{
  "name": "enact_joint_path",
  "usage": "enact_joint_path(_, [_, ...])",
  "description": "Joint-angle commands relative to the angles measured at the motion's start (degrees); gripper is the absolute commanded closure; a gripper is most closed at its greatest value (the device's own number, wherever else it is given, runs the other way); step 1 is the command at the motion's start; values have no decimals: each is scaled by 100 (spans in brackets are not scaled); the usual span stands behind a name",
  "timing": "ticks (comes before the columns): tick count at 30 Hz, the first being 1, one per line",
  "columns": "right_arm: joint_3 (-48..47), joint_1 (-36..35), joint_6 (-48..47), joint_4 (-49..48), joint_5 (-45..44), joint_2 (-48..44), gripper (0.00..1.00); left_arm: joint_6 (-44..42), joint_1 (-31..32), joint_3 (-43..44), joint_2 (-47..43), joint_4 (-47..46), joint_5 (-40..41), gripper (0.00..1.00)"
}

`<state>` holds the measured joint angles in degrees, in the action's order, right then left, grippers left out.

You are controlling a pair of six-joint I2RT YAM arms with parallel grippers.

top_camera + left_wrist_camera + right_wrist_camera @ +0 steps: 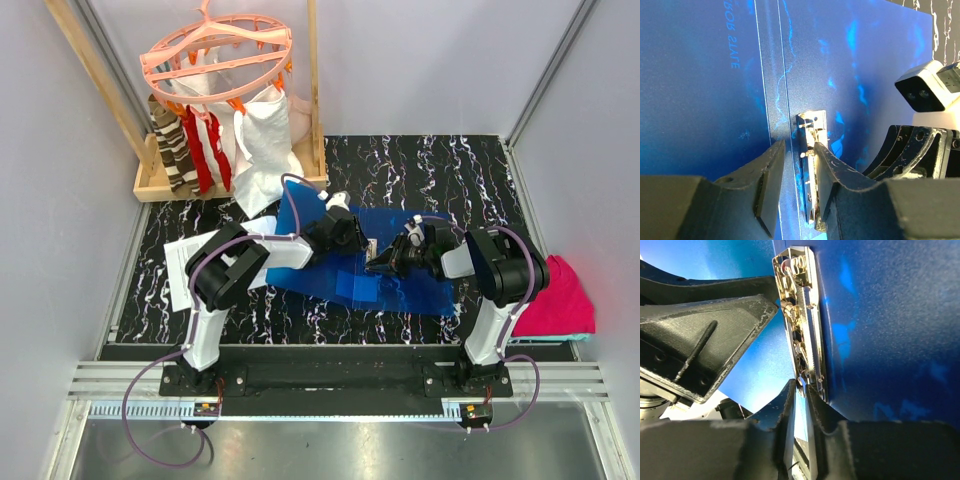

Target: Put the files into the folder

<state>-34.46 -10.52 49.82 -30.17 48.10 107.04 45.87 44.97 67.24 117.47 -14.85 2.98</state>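
on black marbled tabletop (450,170), blue folder (400,288) between pale grey walls (400,60)

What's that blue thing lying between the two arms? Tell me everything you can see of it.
It is a folder of thin, glossy blue plastic, slightly see-through, so the marbling shows through it. It lies flat, apparently opened out, on the black marbled table between the two arms. Fold lines run down its spine, and beside them sits a small metal clip with springs. The left claw straddles that clip, jaws apart; the right claw appears to pinch the clip's end.
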Motion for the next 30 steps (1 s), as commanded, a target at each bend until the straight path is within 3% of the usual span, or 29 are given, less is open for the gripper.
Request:
enact_joint_path(1, [-105,-55,-262,170,-415,-61,84,-78,29,-115,-172,0,-26,63])
enact_joint_path(2, [-114,-64,-280,231,-415,-61,88,-104,29,-106,-189,0,-52,63])
enact_joint_path(3, [-131,-46,-315,292,-450,-78,99,-130,29,-106,-250,9,-78,63])
enact_joint_path(4, [-140,-55,-333,354,-511,-96,100,-209,21,-89,-294,61,-96,63])
enact_joint_path(10, [-228,-55,-622,872,-678,-254,100,-412,-120,-18,-1032,685,-895,63])
enact_joint_path(13, [-281,-55,-720,1118,-810,-281,100,-159,-59,-403,-1296,677,-1045,67])
enact_joint_path(21, [-386,-55,-930,1610,-1091,-202,100,379,108,-1029,-780,-68,-1282,80])
enact_joint_path(30, [-492,-55,-1054,2367,-1943,-210,100,678,-137,-1695,-725,9,-703,88])
